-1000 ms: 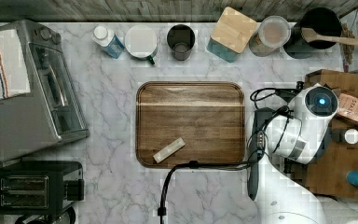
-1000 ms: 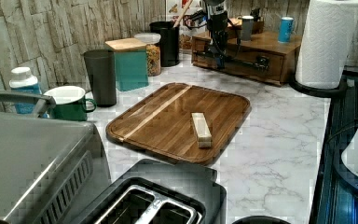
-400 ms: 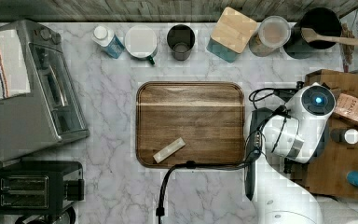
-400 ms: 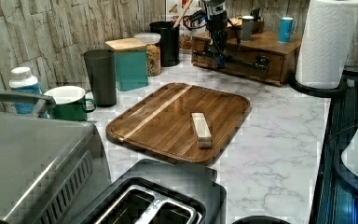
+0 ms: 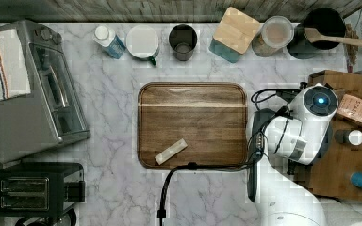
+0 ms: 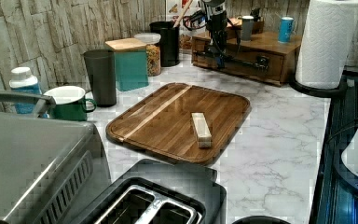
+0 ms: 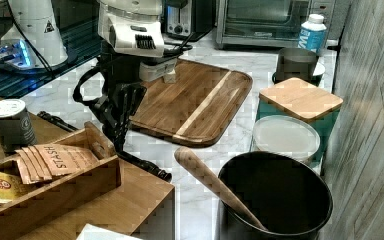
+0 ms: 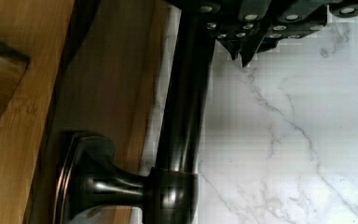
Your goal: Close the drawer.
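The drawer [image 6: 235,71] sits in the low wooden cabinet [image 5: 341,165] and looks pushed in, its front about level with the cabinet face in the left view. A dark metal bar handle [image 8: 186,116] runs along the drawer front [image 8: 107,93]; it also shows as the handle [image 7: 145,164] in the right view. My gripper [image 8: 243,56] hangs shut with nothing held, its fingertips just beside the bar on the marble side. In the right view the gripper [image 7: 117,136] points down at the handle, and in the left view the gripper [image 6: 219,53] stands against the drawer front.
A dark wooden tray [image 5: 193,117] with a pale block [image 5: 170,151] lies on the marble counter next to the cabinet. A tea-bag box [image 7: 45,165] and bottles stand on the cabinet top. A black pot [image 7: 275,200], jars and cups line the wall; a paper towel roll [image 6: 331,42] stands nearby.
My wrist has not shifted. The drawer and its handle show no clear movement.
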You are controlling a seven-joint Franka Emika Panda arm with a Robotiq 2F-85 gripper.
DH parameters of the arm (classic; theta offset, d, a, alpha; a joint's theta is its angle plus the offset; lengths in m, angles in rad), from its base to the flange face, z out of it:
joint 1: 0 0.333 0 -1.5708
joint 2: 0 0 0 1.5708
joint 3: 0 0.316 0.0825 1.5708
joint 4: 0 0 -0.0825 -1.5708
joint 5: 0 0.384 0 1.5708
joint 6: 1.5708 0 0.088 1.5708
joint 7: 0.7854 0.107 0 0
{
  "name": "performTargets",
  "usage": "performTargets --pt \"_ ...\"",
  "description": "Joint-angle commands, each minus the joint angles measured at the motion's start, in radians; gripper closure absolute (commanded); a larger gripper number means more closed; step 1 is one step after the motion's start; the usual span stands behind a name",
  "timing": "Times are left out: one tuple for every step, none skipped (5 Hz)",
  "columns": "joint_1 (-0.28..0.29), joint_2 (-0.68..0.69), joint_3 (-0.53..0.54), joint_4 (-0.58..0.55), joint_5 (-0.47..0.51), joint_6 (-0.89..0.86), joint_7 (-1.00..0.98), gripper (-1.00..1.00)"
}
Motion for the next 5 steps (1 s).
performTargets --pt "-0.090 -0.057 -0.141 0.123 -0.044 0.018 0.052 1.00" --pt "-0.091 -0.057 -0.141 0.123 -0.045 0.018 0.052 1.00" --pt "-0.090 -0.057 -0.141 0.123 -0.044 0.018 0.051 1.00" --pt "-0.083 -0.056 -0.149 0.123 -0.040 0.019 0.049 1.00" --pt "-0.082 -0.056 -0.150 0.123 -0.040 0.019 0.048 1.00"
